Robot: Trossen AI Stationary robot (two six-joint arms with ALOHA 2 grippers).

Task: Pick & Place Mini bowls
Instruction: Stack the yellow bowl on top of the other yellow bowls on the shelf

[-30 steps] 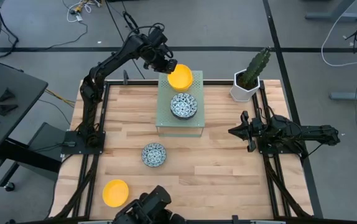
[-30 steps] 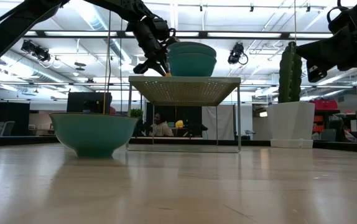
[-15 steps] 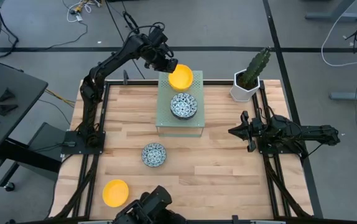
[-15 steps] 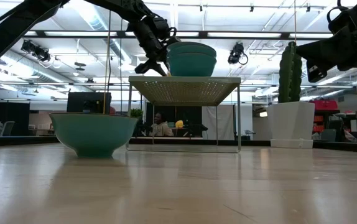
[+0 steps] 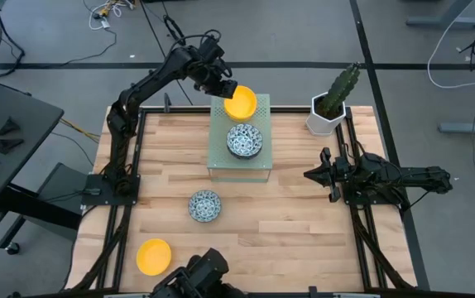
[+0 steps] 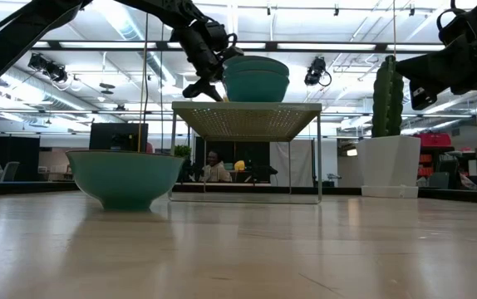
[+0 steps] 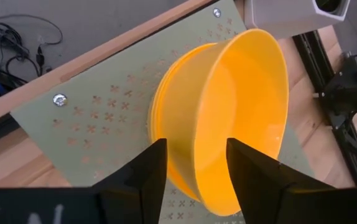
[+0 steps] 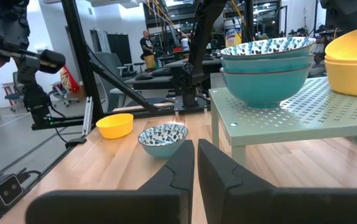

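I have the left end effector (image 5: 222,85) at the far corner of the perforated green shelf (image 5: 254,170), fingers spread, one on each side of the near rim of the yellow bowl stack (image 5: 240,103). In the left wrist view the rim of the yellow bowl stack (image 7: 228,118) sits in the gap between my two fingers (image 7: 142,171), which do not look closed on it, so I read this as released, either just after setting a bowl down or just before gripping one.

The blue-patterned bowl stack (image 5: 244,140) stands just beside the yellow one on the same shelf. One patterned bowl (image 5: 204,205) and one yellow bowl (image 5: 153,256) remain on the table (image 5: 304,223), well apart from the shelf.

To do this step well, I want to lift straight up and clear the rim before swinging away; a sideways pull would likely drag the stack off the shelf's edge, which is close. I'd also stay away from the cactus pot (image 5: 328,114).

The right end effector (image 5: 309,175) waits over the table's right side, fingers pressed together on nothing.
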